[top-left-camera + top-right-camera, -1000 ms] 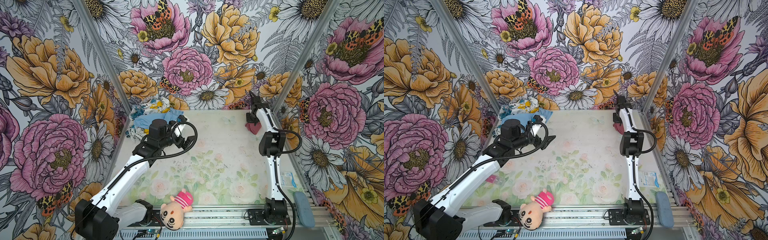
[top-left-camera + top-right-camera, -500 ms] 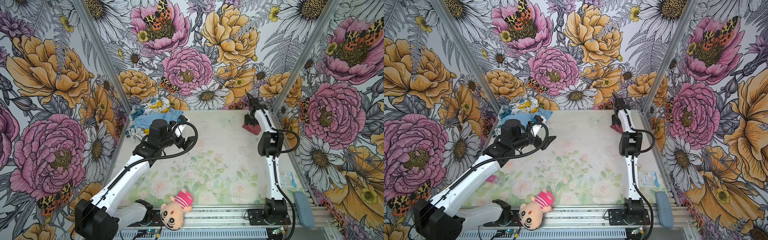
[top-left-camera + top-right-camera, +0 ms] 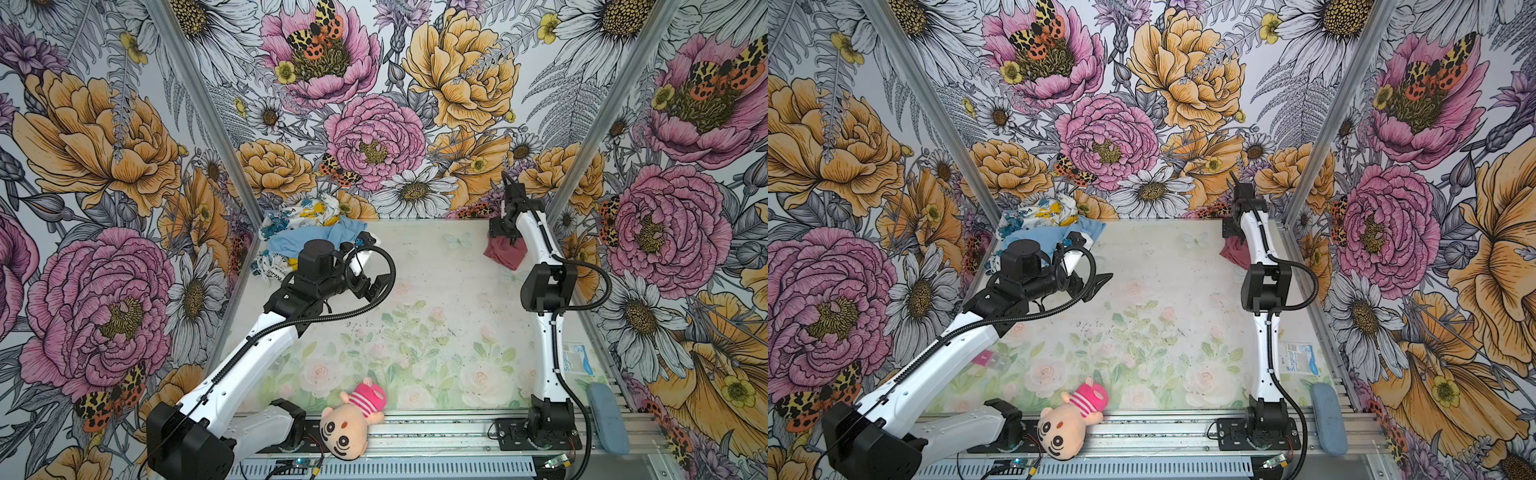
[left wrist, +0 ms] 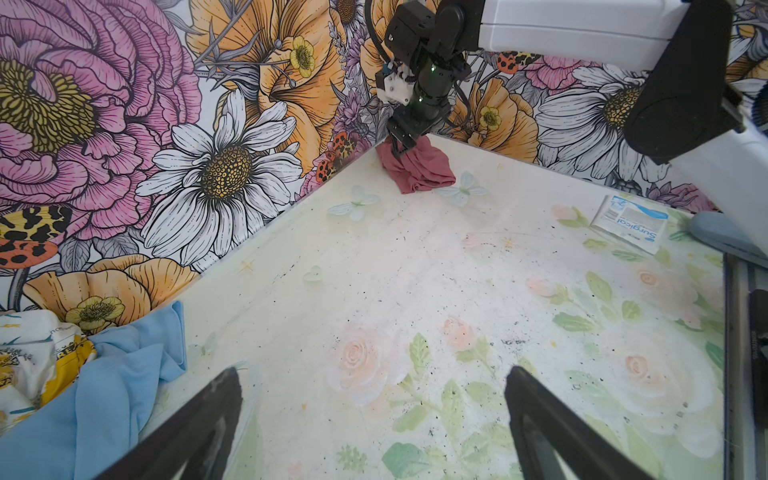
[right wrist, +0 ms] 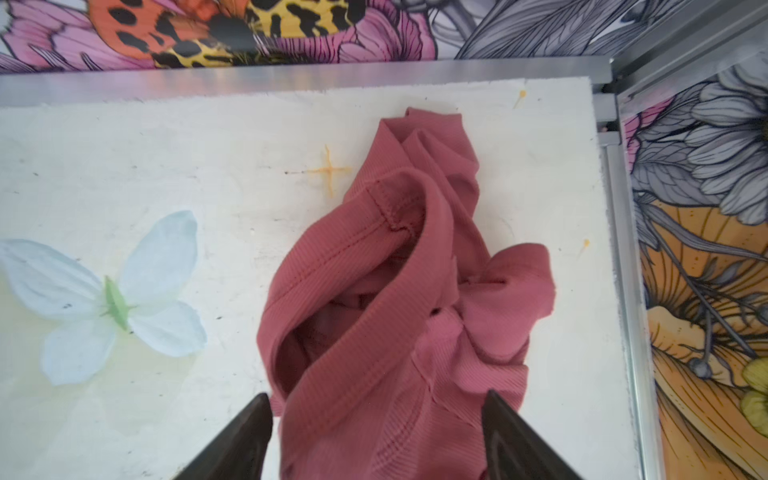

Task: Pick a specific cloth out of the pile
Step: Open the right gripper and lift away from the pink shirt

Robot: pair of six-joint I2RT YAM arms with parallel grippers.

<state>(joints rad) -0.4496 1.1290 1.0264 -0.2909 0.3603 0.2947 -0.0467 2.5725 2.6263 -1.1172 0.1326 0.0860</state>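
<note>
The dusty-red cloth (image 3: 505, 254) (image 3: 1234, 253) lies crumpled on the table in the far right corner, well apart from the pile (image 3: 301, 226) (image 3: 1038, 218) of light blue and printed white fabrics in the far left corner. My right gripper (image 5: 376, 400) (image 3: 502, 232) hangs just over the cloth (image 5: 395, 291), open, its fingers standing either side of the slack fabric. My left gripper (image 4: 374, 374) (image 3: 370, 264) hovers wide open over bare table beside the pile (image 4: 62, 365), holding nothing. In the left wrist view the cloth (image 4: 419, 170) rests under the right gripper (image 4: 401, 143).
A plush doll (image 3: 353, 415) lies at the front edge on the metal rail. A Surgical packet (image 3: 575, 359) and a grey-blue oblong pad (image 3: 606, 415) sit at the front right. Floral walls close in the back and both sides.
My right gripper has gone from shut to open and drawn slightly toward the back wall, and the red cloth has slumped onto the table beneath it. The left arm has stayed put.
</note>
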